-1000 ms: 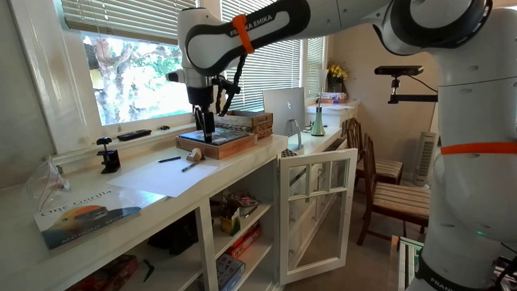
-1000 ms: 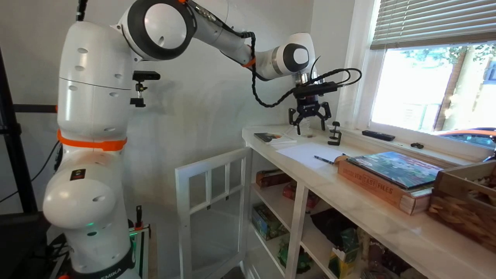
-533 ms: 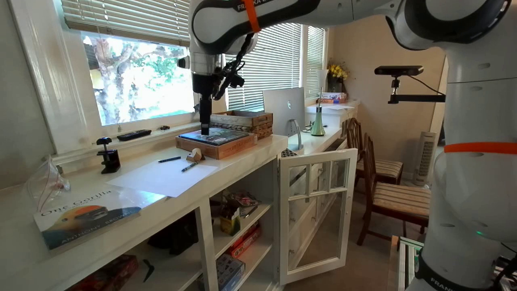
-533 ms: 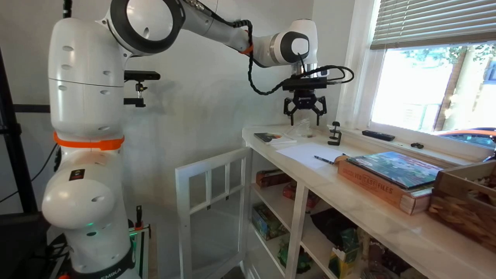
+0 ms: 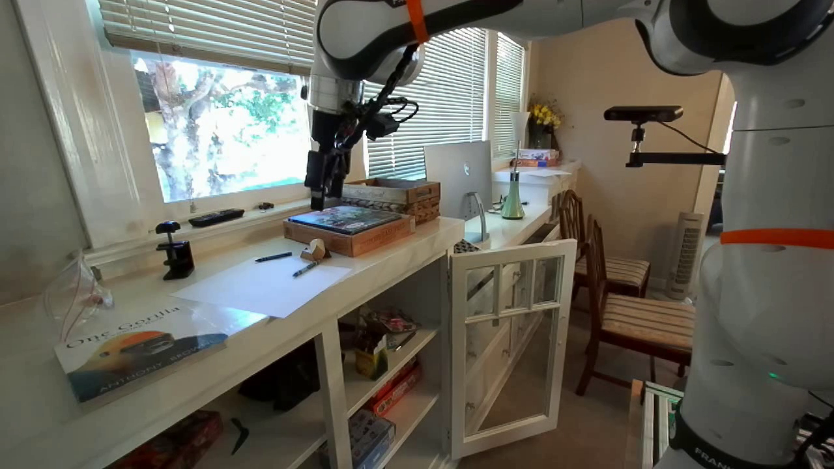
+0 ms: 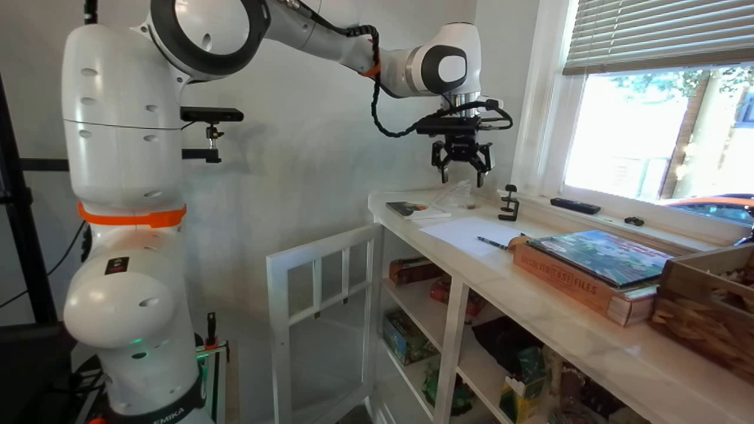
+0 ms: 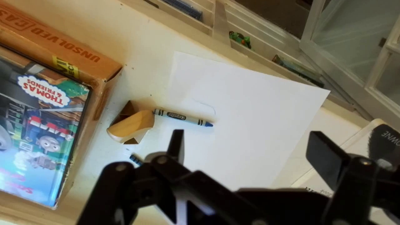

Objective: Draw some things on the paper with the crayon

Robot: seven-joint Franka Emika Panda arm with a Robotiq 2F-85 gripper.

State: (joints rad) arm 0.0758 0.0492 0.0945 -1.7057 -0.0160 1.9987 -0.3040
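Note:
A white paper (image 5: pixel 244 290) lies on the counter, also in an exterior view (image 6: pixel 455 229) and the wrist view (image 7: pixel 256 112). A crayon (image 7: pixel 182 117) with a pale wrapper and blue tip lies on its edge, its back end touching a small wooden block (image 7: pixel 134 125). It also shows in both exterior views (image 5: pixel 305 269) (image 6: pixel 492 242). A faint curved line is on the paper near its tip. A second dark crayon (image 7: pixel 136 159) lies beside the paper (image 5: pixel 273 257), partly hidden by a finger in the wrist view. My gripper (image 7: pixel 247 140) is open and empty above the paper (image 6: pixel 463 179).
An orange box (image 5: pixel 384 238) with a picture case on top stands beside the block, a wooden crate (image 5: pixel 423 190) behind it. A black clamp (image 5: pixel 176 257), a plastic bag (image 5: pixel 75 296) and a book (image 5: pixel 140 355) are on the counter. The cabinet's glass door (image 5: pixel 511 312) stands open.
My gripper has risen above the counter and turned about its vertical axis. The arm has swung slightly. The fingers stay open. The crayons and paper have not moved.

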